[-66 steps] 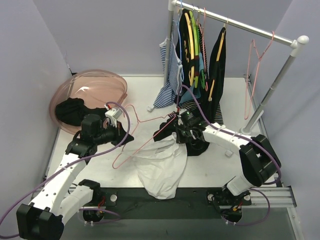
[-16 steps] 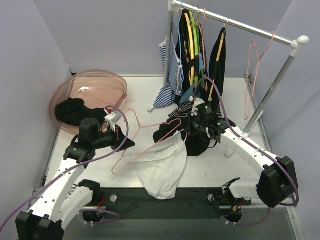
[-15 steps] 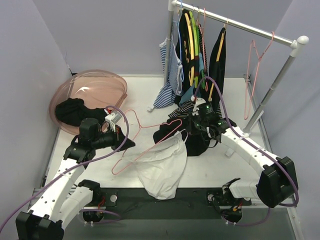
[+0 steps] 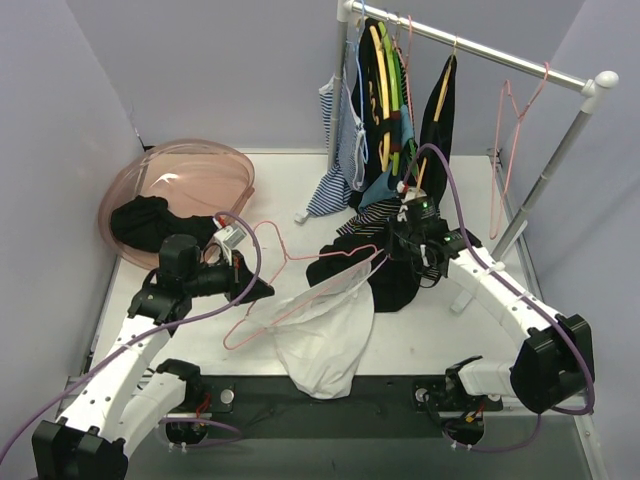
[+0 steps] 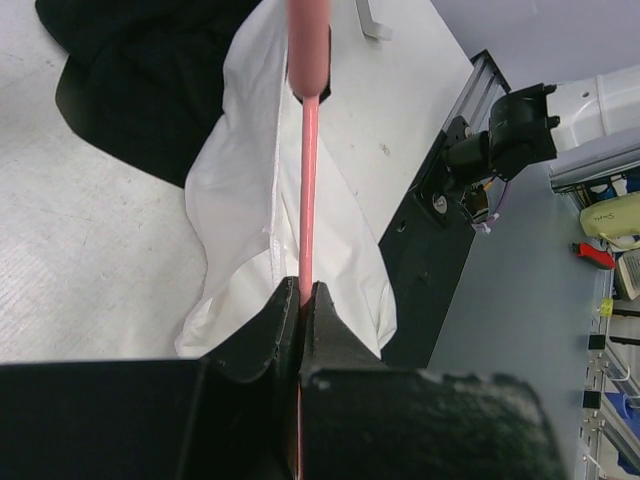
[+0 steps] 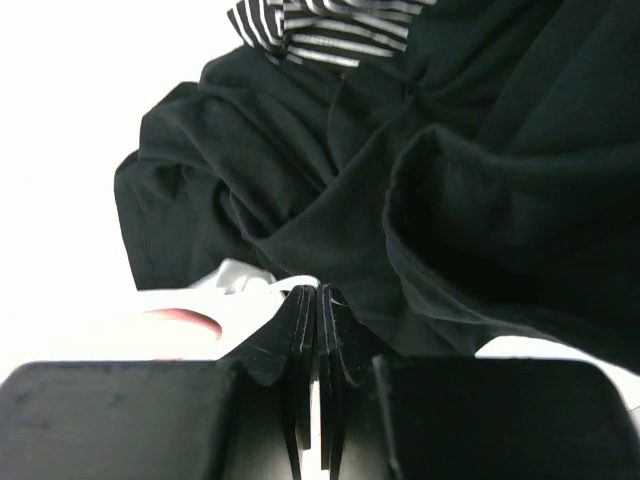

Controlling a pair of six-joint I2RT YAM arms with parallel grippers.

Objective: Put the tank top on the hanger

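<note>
The white tank top (image 4: 320, 345) lies at the table's front middle, its hem over the near edge. The pale-pink hanger (image 4: 245, 330) lies slanted across it, one arm inside the top's upper opening. My left gripper (image 4: 262, 291) is shut on the hanger's rod (image 5: 303, 200), with the tank top (image 5: 270, 230) beyond it in the left wrist view. My right gripper (image 4: 388, 260) is shut on a white strap of the tank top (image 6: 250, 285), held just above the black garment (image 6: 400, 180). A bit of the pink hanger (image 6: 185, 320) shows at its left.
The black garment (image 4: 395, 285) lies under my right arm. A clothes rack (image 4: 540, 190) at the back right holds striped and black tops on yellow and green hangers, plus an empty pink hanger (image 4: 510, 140). A pink tub (image 4: 190, 165) at the left holds dark cloth.
My right gripper has moved up and to the right, drawing the tank top's strap with it. The hanger's far arm now sits further right inside the top. My left gripper has barely moved.
</note>
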